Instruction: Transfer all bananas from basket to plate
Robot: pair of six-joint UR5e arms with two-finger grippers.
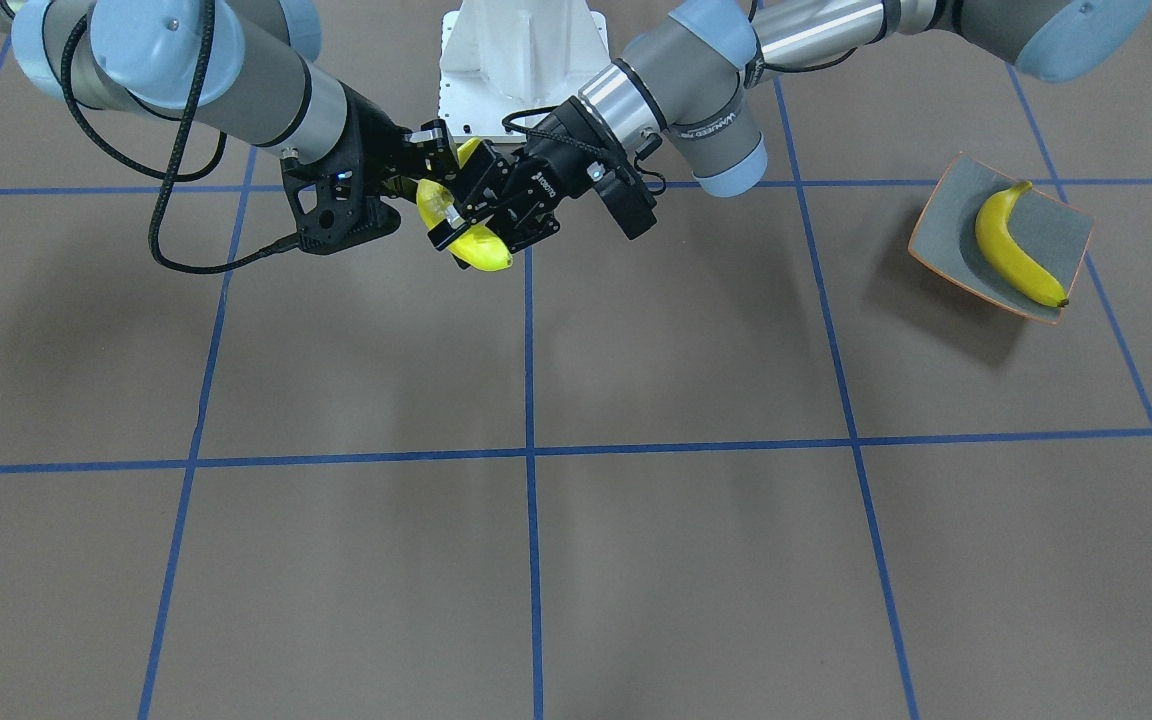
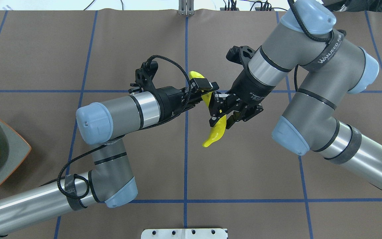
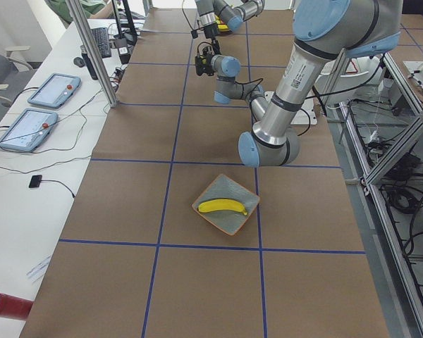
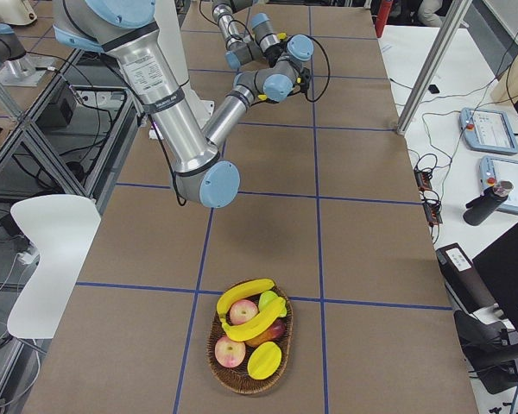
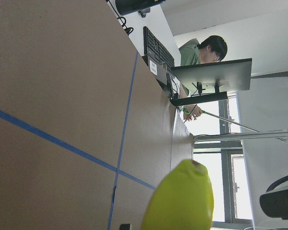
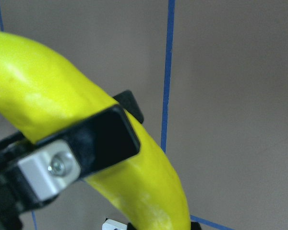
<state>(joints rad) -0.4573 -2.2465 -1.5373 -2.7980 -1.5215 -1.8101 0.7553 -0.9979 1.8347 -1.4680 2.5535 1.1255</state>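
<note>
1. Brown table (image 1: 636, 560) with a blue tape grid; a white side desk holds tablets and a keyboard.
2. Banana (image 2: 215, 134) is in the air over the table's middle, just in front of the robot base, between both hands.
3. Left hand (image 2: 203, 87): closed on the banana near the end pointing away from the robot. The right wrist view shows one pad pressed on the peel, with the other finger behind.
4. Right hand (image 2: 222, 114): jaws sit either side of the banana's mid-section. They're clamped.
5. Plate (image 1: 946, 225) is on the robot's left side of the table, well apart from the hands. Second banana (image 1: 1011, 250) lies diagonally in it.
6. Basket (image 4: 233, 382) is at the table's right end, far from both hands. Two more bananas (image 4: 252, 325) lie on top of apples (image 4: 230, 351) and other fruit.
</note>
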